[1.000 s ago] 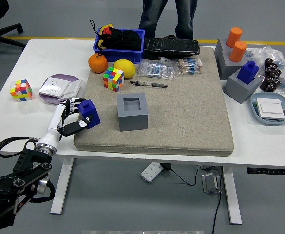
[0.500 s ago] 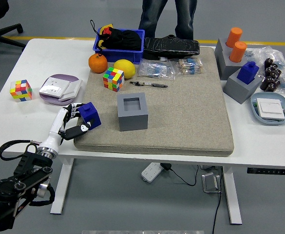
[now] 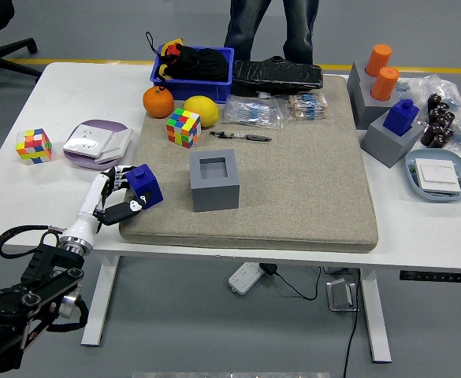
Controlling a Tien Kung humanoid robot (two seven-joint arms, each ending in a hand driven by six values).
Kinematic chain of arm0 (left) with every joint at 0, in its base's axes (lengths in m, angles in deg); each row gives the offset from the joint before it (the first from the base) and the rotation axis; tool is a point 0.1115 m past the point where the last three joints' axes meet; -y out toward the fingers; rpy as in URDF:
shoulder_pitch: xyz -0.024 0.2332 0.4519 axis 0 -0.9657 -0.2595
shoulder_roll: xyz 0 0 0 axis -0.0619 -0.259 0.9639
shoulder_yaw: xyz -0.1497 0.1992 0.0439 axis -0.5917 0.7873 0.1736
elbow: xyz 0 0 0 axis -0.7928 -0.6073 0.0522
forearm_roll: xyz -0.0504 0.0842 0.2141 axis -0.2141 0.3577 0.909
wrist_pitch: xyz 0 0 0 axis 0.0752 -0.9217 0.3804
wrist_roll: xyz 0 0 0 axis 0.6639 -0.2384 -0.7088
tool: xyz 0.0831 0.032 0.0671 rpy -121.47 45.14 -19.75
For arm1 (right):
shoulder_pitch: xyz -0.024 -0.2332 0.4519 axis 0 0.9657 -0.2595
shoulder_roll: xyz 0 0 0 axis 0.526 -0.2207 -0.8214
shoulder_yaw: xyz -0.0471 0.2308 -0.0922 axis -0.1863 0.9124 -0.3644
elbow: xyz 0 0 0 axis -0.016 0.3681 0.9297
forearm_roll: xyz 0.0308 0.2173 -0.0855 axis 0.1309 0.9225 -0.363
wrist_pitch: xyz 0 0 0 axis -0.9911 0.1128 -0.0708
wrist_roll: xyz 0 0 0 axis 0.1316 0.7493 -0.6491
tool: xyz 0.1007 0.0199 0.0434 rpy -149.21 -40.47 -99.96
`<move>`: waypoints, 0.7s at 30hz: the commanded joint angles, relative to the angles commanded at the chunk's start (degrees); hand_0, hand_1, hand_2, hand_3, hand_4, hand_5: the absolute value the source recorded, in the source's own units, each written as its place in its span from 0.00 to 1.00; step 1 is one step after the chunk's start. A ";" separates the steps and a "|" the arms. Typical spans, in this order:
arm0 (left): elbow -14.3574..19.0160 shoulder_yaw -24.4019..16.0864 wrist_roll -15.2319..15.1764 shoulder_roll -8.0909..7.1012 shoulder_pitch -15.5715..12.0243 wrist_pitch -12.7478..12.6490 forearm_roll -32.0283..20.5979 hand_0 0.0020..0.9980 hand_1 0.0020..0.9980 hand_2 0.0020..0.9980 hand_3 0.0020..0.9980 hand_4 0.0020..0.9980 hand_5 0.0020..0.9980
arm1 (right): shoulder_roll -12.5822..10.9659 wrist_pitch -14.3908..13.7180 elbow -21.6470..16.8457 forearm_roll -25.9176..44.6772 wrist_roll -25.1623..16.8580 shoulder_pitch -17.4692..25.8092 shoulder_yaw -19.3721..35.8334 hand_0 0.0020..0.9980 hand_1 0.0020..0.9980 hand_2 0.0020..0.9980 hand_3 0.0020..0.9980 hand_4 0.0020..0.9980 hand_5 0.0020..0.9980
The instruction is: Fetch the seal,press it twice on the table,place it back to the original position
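Seal (image 3: 145,185) held in left robot hand (image 3: 116,197), over mat's (image 3: 293,181) corner

Single head view | high on the robot's side | faces forward and down | counter (image 3: 25,177) runs out of frame at the sides, near edge lowest

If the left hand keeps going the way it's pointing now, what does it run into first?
The left hand, shut on the blue seal, points up and right across the mat. The first thing in that line is probably the grey holder block, with its empty socket; how high the seal is carried is unclear.
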 joint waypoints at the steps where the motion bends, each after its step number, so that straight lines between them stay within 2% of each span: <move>1: 0.01 -0.04 0.06 -0.01 0.04 0.06 0.02 0.69 0.51 0.46 0.65 0.65 0.00 | 0.00 0.00 0.00 0.00 0.00 0.01 0.01 0.87 0.78 0.74 0.75 0.80 0.57; 5: 1.37 -1.31 0.39 -0.50 0.69 0.40 0.15 0.69 0.51 0.46 0.65 0.65 0.00 | 0.02 0.00 -0.01 0.00 -0.01 0.08 0.19 0.87 0.78 0.74 0.75 0.80 0.56; 14: 8.99 -5.67 1.52 -2.68 4.28 0.26 1.81 0.69 0.51 0.46 0.65 0.65 0.00 | -0.09 -0.04 0.00 0.08 -0.03 0.00 0.33 0.87 0.78 0.74 0.75 0.80 0.57; 17: 11.67 -5.48 2.16 -3.24 6.02 0.52 2.07 0.69 0.51 0.46 0.65 0.65 0.00 | -0.06 -0.04 0.00 0.14 -0.03 -0.05 0.47 0.87 0.78 0.74 0.75 0.80 0.56; 21: 14.45 -3.07 3.17 -3.62 8.15 1.31 1.24 0.69 0.51 0.46 0.65 0.65 0.00 | -0.15 -0.06 0.01 0.19 -0.03 -0.14 0.60 0.87 0.78 0.74 0.75 0.80 0.56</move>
